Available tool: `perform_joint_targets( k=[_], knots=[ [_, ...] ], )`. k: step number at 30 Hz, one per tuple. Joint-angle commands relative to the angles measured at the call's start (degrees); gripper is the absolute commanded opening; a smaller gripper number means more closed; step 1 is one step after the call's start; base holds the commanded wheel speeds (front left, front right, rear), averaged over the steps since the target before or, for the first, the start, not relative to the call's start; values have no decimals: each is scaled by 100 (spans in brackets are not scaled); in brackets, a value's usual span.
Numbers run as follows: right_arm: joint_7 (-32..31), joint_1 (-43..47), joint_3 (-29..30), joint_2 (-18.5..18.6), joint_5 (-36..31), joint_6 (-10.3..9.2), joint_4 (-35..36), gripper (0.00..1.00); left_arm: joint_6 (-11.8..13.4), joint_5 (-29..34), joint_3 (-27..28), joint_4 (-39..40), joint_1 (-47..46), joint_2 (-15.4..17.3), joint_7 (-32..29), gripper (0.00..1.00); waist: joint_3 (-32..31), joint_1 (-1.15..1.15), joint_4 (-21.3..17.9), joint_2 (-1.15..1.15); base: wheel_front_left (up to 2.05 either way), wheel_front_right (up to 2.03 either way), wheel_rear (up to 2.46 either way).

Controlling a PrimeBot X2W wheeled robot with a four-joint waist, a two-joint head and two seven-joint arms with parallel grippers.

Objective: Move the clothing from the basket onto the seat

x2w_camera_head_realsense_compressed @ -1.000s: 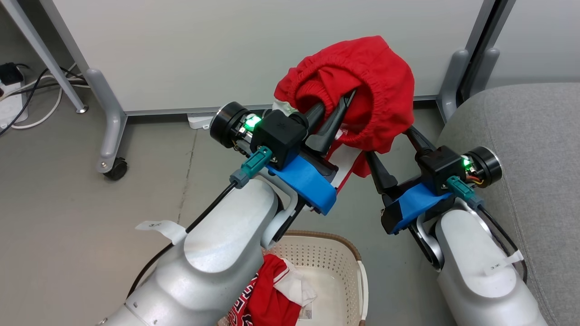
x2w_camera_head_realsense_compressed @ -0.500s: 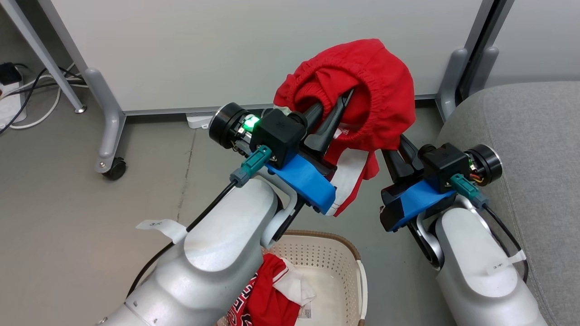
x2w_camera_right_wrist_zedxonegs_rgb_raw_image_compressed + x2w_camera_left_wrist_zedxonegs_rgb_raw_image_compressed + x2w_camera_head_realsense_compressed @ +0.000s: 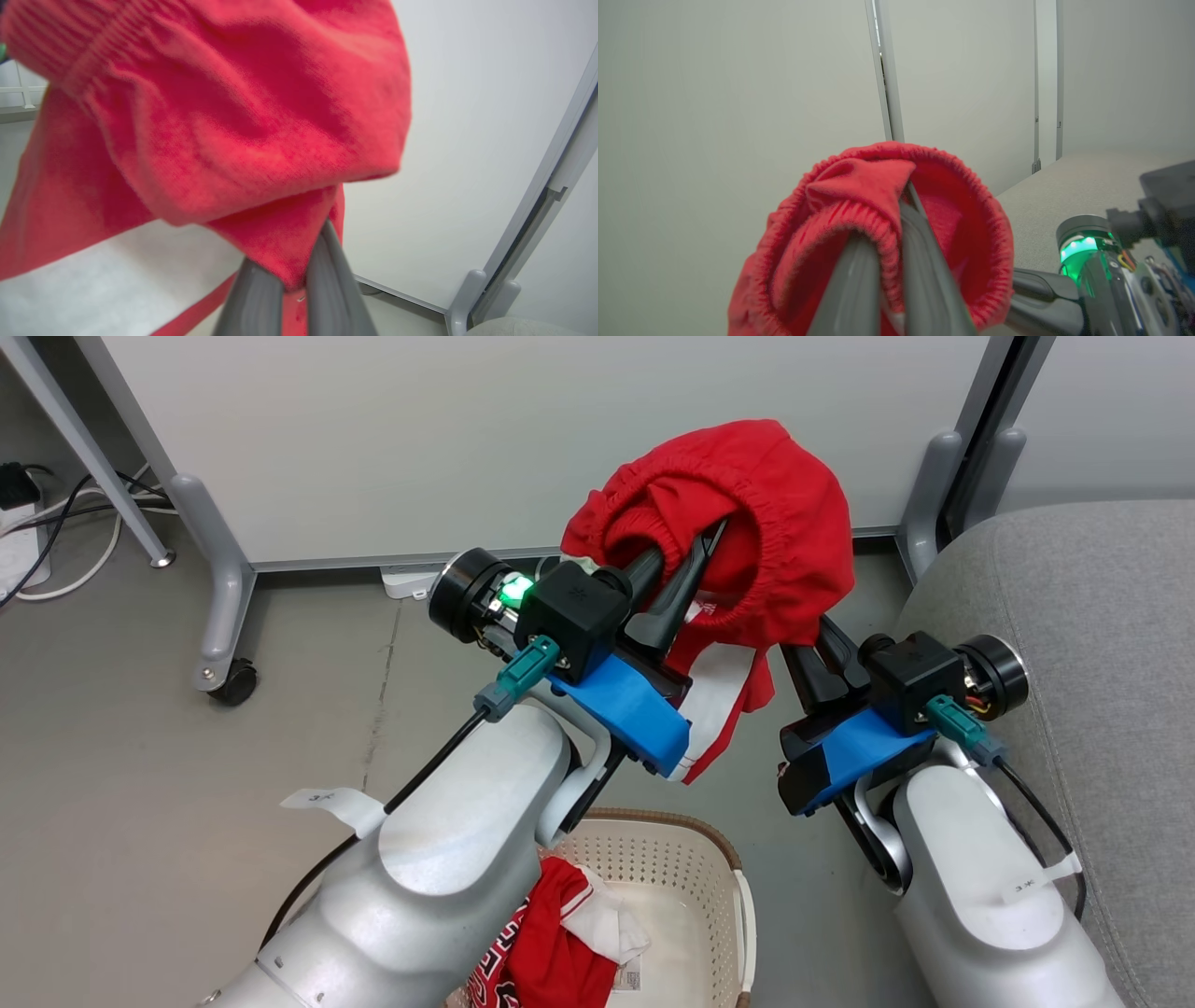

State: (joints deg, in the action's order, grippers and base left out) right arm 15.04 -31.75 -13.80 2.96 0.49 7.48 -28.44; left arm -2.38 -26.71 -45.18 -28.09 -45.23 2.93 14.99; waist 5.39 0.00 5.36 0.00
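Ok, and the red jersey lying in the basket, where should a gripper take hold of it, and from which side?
I'd pinch the jersey at its raised fold by the white trim, coming straight down from above. It lies bunched in the left of the basket, and the walls would likely block a sideways approach.

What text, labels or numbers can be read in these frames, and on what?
Nothing is legible.
Left forearm tag: marks too small.
Right forearm tag: likewise too small.
Lettering on the jersey in the basket: partly hidden, unreadable.
White label beside it: too blurred.
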Motion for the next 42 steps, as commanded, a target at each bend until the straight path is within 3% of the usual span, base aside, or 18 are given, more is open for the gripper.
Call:
perform_joint_targets(
  k=[1,9,10,11,29,42],
  knots=[
    [22,36,-17,-13,22,3,25,0,12,26,31,-27,-47,-6,30,0,-5,0,2,0,0,0,0],
    [22,71,-72,-12,82,3,34,0,32,44,59,-56,-11,-5,30,0,-14,0,-6,0,0,0,0],
    [22,76,-79,-12,88,3,37,0,46,43,76,-48,-6,-6,30,38,-13,0,-9,0,0,0,0],
    [22,79,-85,-12,94,3,42,0,71,63,78,-53,-7,-6,30,100,-10,0,-11,0,0,0,0],
    [22,136,161,-8,193,3,349,0,51,140,71,-443,154,-6,30,100,81,0,-78,0,0,0,0],
    [22,317,668,41,286,3,884,0,11,156,-64,-606,404,95,26,100,322,0,-615,0,0,0,0]
  ],
)
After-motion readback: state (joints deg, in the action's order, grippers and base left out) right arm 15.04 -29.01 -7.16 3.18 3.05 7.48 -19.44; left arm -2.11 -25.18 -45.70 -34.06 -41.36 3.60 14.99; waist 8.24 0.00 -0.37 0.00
